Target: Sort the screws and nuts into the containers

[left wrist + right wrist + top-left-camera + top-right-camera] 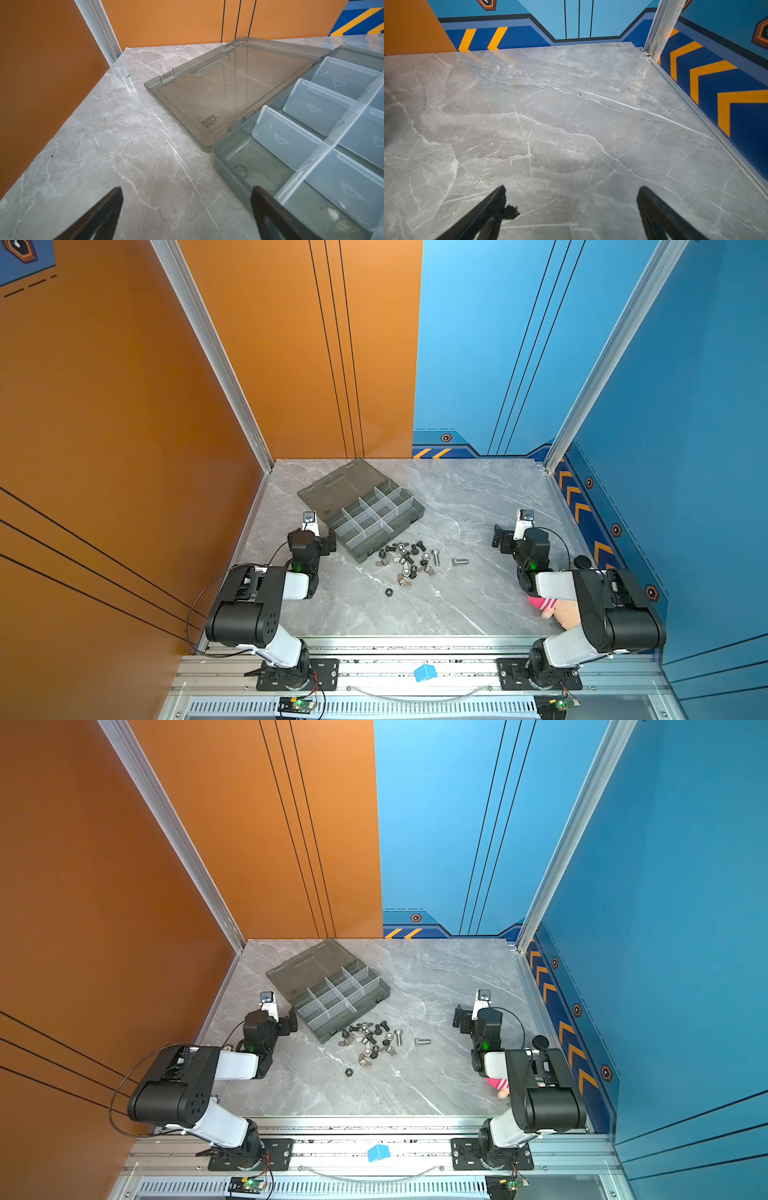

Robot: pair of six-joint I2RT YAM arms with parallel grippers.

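The smoky-grey organizer box (376, 519) (343, 999) lies open at the back left, its flat lid (338, 489) (228, 87) folded out and its containers (307, 108) empty. In front of it, a loose pile of black and silver screws and nuts (405, 560) (370, 1042) sits on the marble. A silver bolt (460, 561) lies right of the pile and a lone black nut (389, 592) lies nearer me. My left gripper (330, 541) (187, 188) is open beside the box's left corner. At the far right, my right gripper (498, 537) (572, 187) is open over bare marble.
A pink plush toy (552, 608) and a black-capped bottle (582, 562) sit by the right arm near the right wall. A blue cube (424, 672) rests on the front aluminium rail. Orange and blue walls close in the table on three sides.
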